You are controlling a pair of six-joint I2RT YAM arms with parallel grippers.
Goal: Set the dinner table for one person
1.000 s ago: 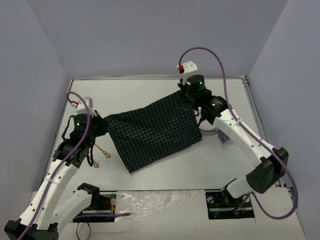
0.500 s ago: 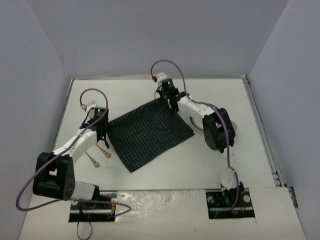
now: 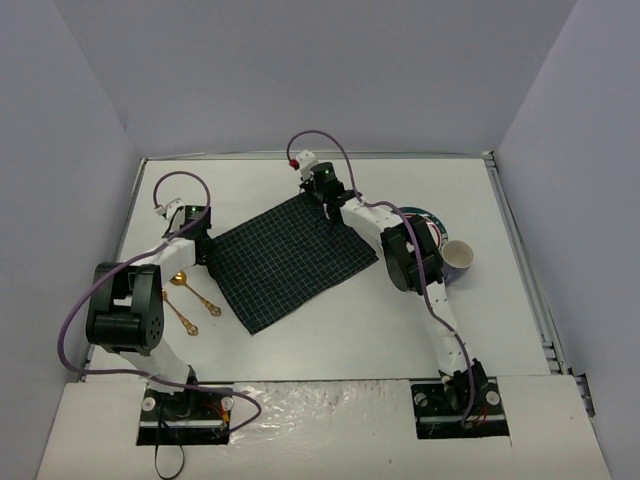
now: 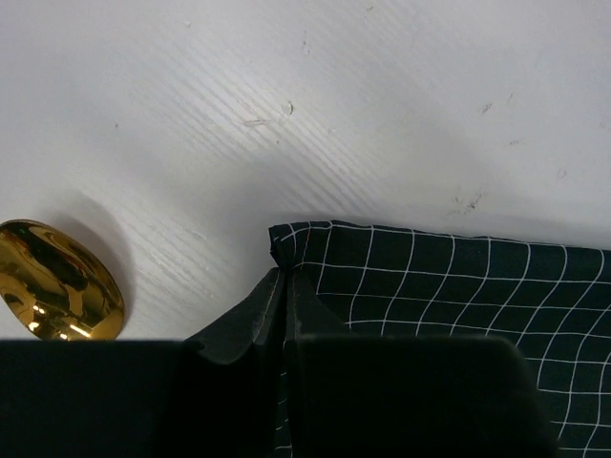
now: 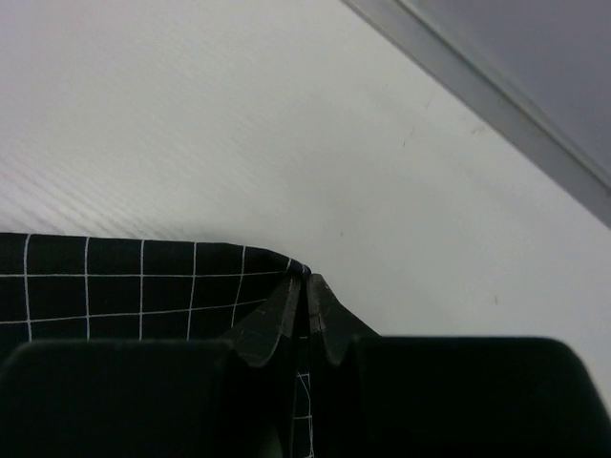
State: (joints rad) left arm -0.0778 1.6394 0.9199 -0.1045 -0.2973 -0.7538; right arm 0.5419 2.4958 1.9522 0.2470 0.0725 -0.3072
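A dark green checked cloth [image 3: 290,262] lies spread flat on the white dinner table [image 3: 330,340], turned like a diamond. My left gripper [image 3: 210,241] is shut on its left corner. In the left wrist view the jaws [image 4: 284,279] pinch the cloth's [image 4: 439,286] edge just above the tabletop. My right gripper [image 3: 317,200] is shut on the far corner; the right wrist view has the tips [image 5: 305,282] closed over the folded hem of the cloth [image 5: 115,286].
Two gold spoons [image 3: 192,295] lie left of the cloth, one bowl [image 4: 59,292] close beside my left fingers. A teal-rimmed plate [image 3: 432,218] and a white cup [image 3: 458,257] stand at right behind the right arm. A metal rail [image 5: 496,100] runs past the far corner.
Both arms swung down and stretched toward the far side, laying the raised cloth flat and a little further left. The plate and cup, partly hidden before, now show more.
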